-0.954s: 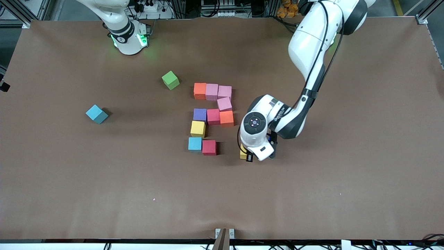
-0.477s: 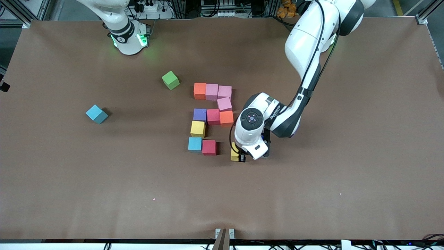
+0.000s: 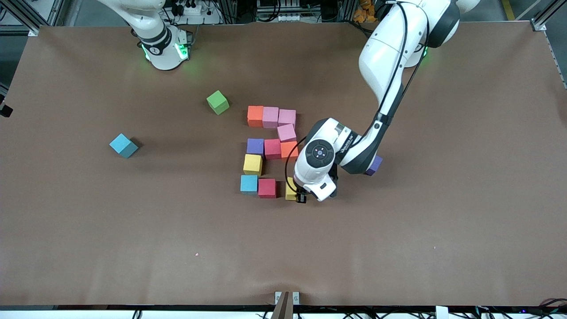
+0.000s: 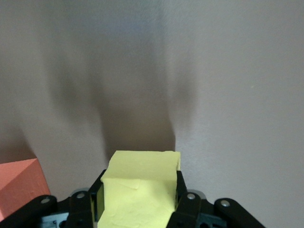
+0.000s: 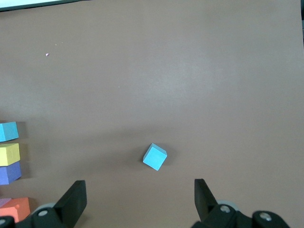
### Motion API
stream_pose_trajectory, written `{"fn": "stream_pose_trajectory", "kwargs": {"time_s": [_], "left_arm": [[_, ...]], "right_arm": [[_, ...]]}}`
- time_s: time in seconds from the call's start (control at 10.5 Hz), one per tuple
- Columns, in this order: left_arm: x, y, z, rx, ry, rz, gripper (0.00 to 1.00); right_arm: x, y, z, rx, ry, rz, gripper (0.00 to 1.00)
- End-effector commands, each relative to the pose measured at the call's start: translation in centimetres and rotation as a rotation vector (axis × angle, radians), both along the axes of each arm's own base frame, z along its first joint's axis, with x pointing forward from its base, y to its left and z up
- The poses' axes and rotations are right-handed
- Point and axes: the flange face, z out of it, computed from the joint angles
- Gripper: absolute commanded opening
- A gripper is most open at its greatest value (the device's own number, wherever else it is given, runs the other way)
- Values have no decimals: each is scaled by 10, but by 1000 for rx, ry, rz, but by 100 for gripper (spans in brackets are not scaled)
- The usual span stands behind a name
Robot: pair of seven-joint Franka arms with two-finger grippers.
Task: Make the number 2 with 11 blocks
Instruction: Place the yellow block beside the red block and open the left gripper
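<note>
The left arm has carried the yellow block (image 3: 290,191) across to sit just beside the red block (image 3: 267,188), closing the bottom row of the number 2 (image 3: 271,150). The left gripper (image 4: 137,202) stays clamped on it. The right gripper (image 5: 140,199) waits, jaws apart. The digit shows ten placed cubes; release completes eleven.

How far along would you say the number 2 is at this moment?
Ten blocks already lie in the 2's shape. The left end effector holds the last yellow block beside the red block in the bottom row; only setting down and releasing remains. The right arm waits.
</note>
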Motion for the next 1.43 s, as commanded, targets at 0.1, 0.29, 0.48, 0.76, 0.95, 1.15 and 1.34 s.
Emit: {"fn": "stream_pose_trajectory", "kwargs": {"time_s": [0.1, 0.29, 0.48, 0.76, 0.95, 1.15, 1.34], "left_arm": [[3, -14, -17, -27, -8, 16, 4], [2, -16, -17, -31, -12, 15, 5], [-2, -23, -16, -38, -24, 3, 6], [-5, -27, -19, -42, -32, -2, 7], [-3, -25, -21, -38, -35, 1, 19], [-2, -25, -21, -40, -48, -4, 74], [-8, -33, -18, -33, -57, -20, 100]], "right_arm": [[-3, -2, 5, 8, -2, 2, 100], [-2, -2, 4, 8, 0, 3, 100], [-3, -2, 5, 8, -2, 2, 100], [-2, -1, 4, 10, -1, 4, 100], [-2, 0, 4, 12, -1, 2, 100], [-3, -2, 5, 10, -2, 1, 100], [-2, -2, 4, 8, 0, 0, 100]]}}
